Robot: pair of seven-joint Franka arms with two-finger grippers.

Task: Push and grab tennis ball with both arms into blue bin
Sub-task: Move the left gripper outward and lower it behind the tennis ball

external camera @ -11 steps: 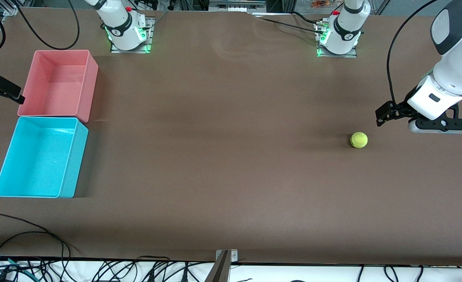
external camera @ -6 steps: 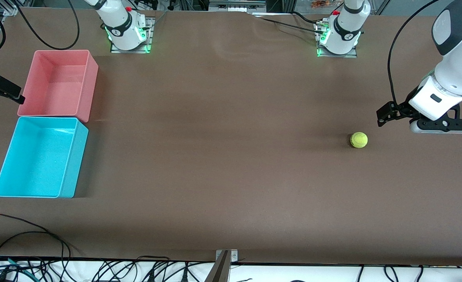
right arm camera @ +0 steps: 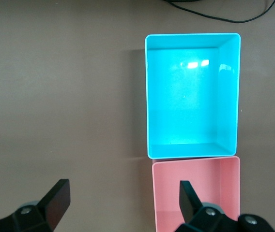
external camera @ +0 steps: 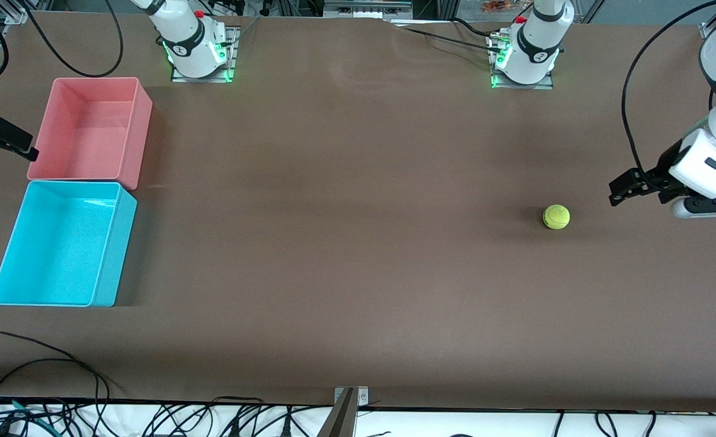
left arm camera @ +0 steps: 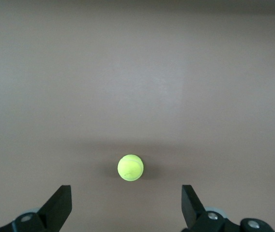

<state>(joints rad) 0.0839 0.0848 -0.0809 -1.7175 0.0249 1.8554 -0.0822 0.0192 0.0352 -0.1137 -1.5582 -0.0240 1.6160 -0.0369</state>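
The tennis ball point(external camera: 556, 216) is a small yellow-green ball lying on the brown table toward the left arm's end. It also shows in the left wrist view point(left arm camera: 130, 167). My left gripper point(external camera: 628, 188) is open and empty over the table, beside the ball toward the left arm's end and apart from it. In its wrist view point(left arm camera: 126, 193) the ball lies ahead of the two spread fingers. The blue bin point(external camera: 60, 243) stands empty at the right arm's end. My right gripper point(external camera: 2, 141) hangs open and empty beside the bins; its wrist view point(right arm camera: 123, 191) looks down on the blue bin point(right arm camera: 190, 96).
A pink bin point(external camera: 90, 130) of like size touches the blue bin, farther from the front camera; it also shows in the right wrist view point(right arm camera: 195, 193). Loose black cables point(external camera: 42, 364) lie along the table's front edge. The arm bases point(external camera: 197, 51) stand at the back edge.
My left gripper has drawn away from the ball toward the left arm's end of the table. The ball and the right arm have not moved.
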